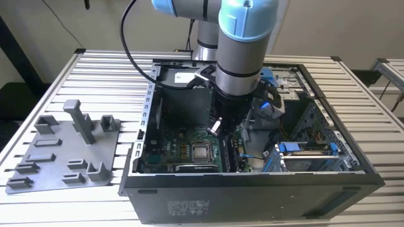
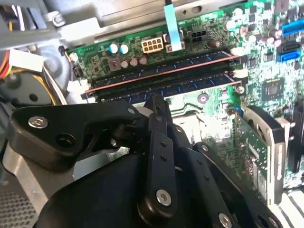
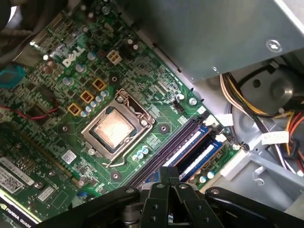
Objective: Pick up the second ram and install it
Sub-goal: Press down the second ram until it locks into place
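Green circuit board is taking up most of both wrist views, since the arm is reaching right down into the open computer case (image 1: 252, 177), which is lying on its side on the slatted metal table (image 1: 94, 80). In the exterior view the gripper (image 1: 218, 128) is hanging at roughly one o'clock from the processor socket (image 1: 202, 152), straight over the memory slots.

In the second wrist view two long sticks are sitting edge-up, side by side in their slots. I'm guessing the one nearer the tool is the second ram (image 2: 166, 85). It's looking level and about as low as its neighbour, so I'm reading it as already in its slot, or very nearly. The gripper (image 2: 154, 102) is hovering just beside it, tip pointing down at the slot row, which makes sense if it's there to press. In the first wrist view the gripper (image 3: 168, 173) is lining up with the slots too.

The tool is shut, clamping nothing.

Over at nine o'clock from the case, the grey parts tray (image 1: 57, 170) is sitting with its holders bare.
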